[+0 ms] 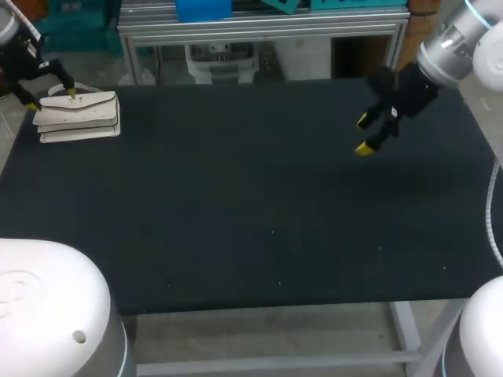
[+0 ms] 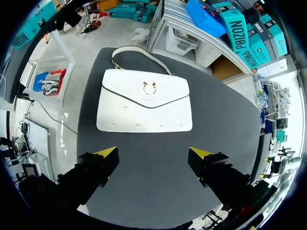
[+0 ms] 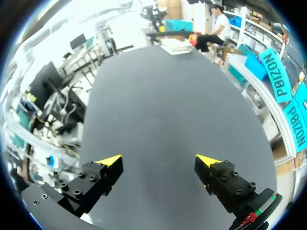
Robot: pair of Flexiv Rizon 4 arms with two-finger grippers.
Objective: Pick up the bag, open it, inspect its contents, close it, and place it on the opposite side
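A white envelope-flap handbag [image 1: 78,118] lies flat on the black desk [image 1: 251,204], in the upper left of the head view, close to the desk's far left corner. Its long axis runs left to right across the frame, roughly along the far edge. The flap faces up, and the strap sits on the far side.

The left claw [image 1: 51,99] hangs right over the bag with its yellow-tipped fingers spread apart, holding nothing. In the left wrist view the handbag [image 2: 144,103] sits ahead of the claw [image 2: 153,153], not between the fingers. Its strap [image 2: 139,51] loops out on the side away from the claw, and the flap's point, under a small gold clasp [image 2: 149,88], is turned toward it.

The right claw [image 1: 364,133] hovers over bare desk in the upper right, well apart from the bag. Its fingers are also spread and empty, as its own view [image 3: 158,160] confirms.
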